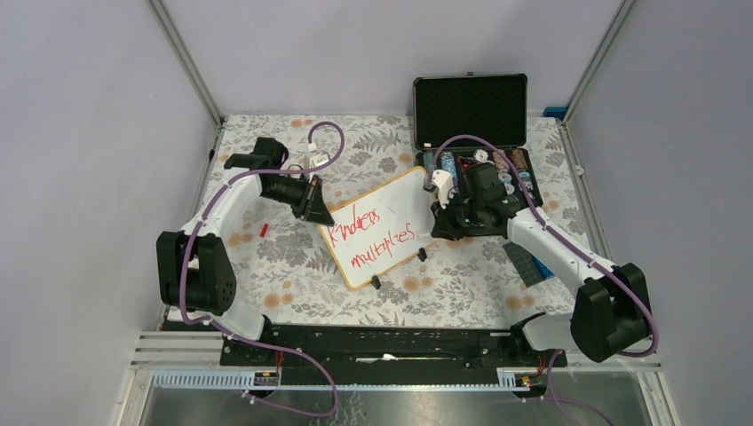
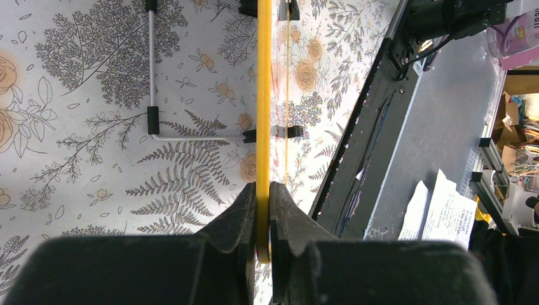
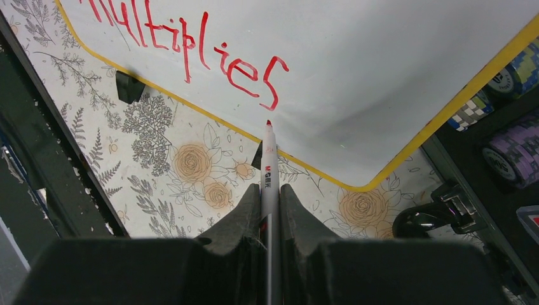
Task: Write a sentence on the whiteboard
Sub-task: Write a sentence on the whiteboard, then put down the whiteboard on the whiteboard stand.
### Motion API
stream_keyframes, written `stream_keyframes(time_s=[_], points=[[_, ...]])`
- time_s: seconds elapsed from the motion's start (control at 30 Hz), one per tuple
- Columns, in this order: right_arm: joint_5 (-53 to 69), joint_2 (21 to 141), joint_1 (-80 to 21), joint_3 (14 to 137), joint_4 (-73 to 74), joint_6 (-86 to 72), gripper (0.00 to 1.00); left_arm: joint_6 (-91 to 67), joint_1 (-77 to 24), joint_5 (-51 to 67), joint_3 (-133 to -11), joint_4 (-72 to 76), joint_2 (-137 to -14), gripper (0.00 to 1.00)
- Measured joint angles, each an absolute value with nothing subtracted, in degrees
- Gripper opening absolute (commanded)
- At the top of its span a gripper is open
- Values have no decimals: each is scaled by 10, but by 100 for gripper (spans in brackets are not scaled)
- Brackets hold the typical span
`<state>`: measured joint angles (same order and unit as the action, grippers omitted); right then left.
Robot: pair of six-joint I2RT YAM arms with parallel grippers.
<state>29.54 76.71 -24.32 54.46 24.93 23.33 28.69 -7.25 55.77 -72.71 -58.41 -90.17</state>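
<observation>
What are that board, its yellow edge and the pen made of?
The whiteboard looks like a smooth, glossy coated sheet, with a soft sheen. Its rim seems to be yellow plastic or painted wood; I cannot tell. The marker looks like white plastic, with printed lettering.

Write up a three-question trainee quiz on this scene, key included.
1. True or false: the left gripper is shut on the whiteboard's rim.
2. The right gripper holds the marker. Where is its tip? A: at the first letter of the top line. B: just past the last letter of the sentence. C: off the board entirely.
3. Which word makes up the lower red line?

Key: 1 true; 2 B; 3 multiplies.
</observation>
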Motion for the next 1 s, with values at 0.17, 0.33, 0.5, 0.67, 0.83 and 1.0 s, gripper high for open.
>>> stream_keyframes(time_s=[0.17,0.33,0.5,0.67,0.83,1.0], points=[[292,784,-243,550,243,231,0,287,-72,558,-727,-584,-902,0],[281,805,-243,559,234,227,0,287,-73,558,-727,-584,-902,0],[277,809,-242,562,235,218,0,286,-73,557,-727,-582,-902,0],[276,809,-241,563,235,216,0,284,-73,557,-727,-582,-902,0],[275,809,-239,568,244,216,0,284,-73,557,-727,-581,-902,10],[291,807,-237,598,271,224,0,287,-79,538,-734,-580,-902,39]])
